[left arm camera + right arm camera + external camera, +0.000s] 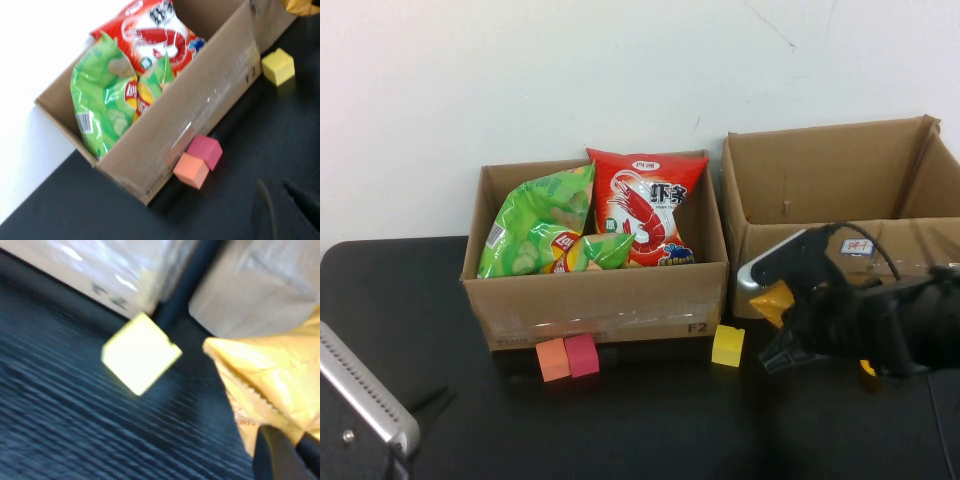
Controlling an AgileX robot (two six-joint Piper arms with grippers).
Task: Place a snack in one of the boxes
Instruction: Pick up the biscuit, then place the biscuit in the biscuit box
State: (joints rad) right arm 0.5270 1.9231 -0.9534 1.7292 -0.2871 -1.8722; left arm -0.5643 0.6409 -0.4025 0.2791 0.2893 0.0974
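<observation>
My right gripper (790,335) is shut on a yellow snack bag (775,301) and holds it just above the table in front of the empty right box (840,235). In the right wrist view the bag (270,385) fills one side, pinched between the dark fingers (272,457). The left box (600,300) holds a green chips bag (535,225) and a red shrimp-snack bag (642,205); both show in the left wrist view, green (102,100) and red (150,35). My left gripper (425,405) is high above the table's near left, its fingers (300,197) shut and empty.
A yellow cube (728,345) lies between the two boxes, close to my right gripper, also in the right wrist view (141,354). An orange cube (552,359) and a pink cube (582,354) lie against the left box's front. The table is black.
</observation>
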